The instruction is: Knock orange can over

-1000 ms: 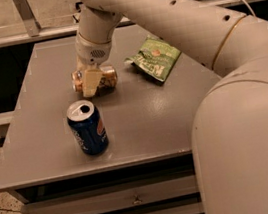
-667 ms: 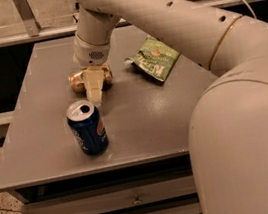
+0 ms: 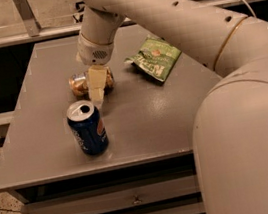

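Success seems reached: the orange can [image 3: 77, 85] lies on its side near the table's [image 3: 146, 117] left edge. The gripper [image 3: 97, 101], fingers open, has drawn back from it toward the front edge, tip near the upright blue can [image 3: 88, 130].

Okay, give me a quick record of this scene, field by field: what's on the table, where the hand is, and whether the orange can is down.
surface: grey table
orange can: lying on its side, back left part of the table
hand: pointing down just in front of the orange can, hiding its middle
blue can: upright, near the front edge, just in front of the hand
green bag: lying flat, to the right of the orange can
task state: orange can looks knocked over
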Controlling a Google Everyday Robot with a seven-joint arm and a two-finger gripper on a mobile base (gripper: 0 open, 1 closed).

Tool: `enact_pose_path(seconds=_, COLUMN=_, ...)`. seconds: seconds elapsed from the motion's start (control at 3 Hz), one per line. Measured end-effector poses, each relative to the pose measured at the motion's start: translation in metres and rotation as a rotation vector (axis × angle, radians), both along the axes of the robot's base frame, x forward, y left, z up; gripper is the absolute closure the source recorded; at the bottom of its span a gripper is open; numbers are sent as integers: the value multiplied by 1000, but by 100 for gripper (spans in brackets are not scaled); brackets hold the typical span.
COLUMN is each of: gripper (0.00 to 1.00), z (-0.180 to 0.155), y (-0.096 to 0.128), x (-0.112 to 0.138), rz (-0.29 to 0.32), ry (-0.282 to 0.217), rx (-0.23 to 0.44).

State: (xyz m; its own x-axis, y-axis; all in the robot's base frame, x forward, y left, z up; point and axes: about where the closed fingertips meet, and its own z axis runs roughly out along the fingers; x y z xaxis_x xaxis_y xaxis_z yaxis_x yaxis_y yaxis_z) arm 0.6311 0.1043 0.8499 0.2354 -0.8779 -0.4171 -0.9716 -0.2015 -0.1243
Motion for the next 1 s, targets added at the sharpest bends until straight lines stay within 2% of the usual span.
enact_pose_path(seconds=0.33, gripper=0, z=9, y=-18, x=7, rz=-77, ry=9, rx=91)
enact_pose_path(seconds=0.67, gripper=0, z=38, y=-63, x=17, rz=-225, ry=-10, rx=284)
enact_pose_path(seconds=1.0, gripper=0, z=56, y=-99, x=21, rz=-317, ry=-39, rx=389)
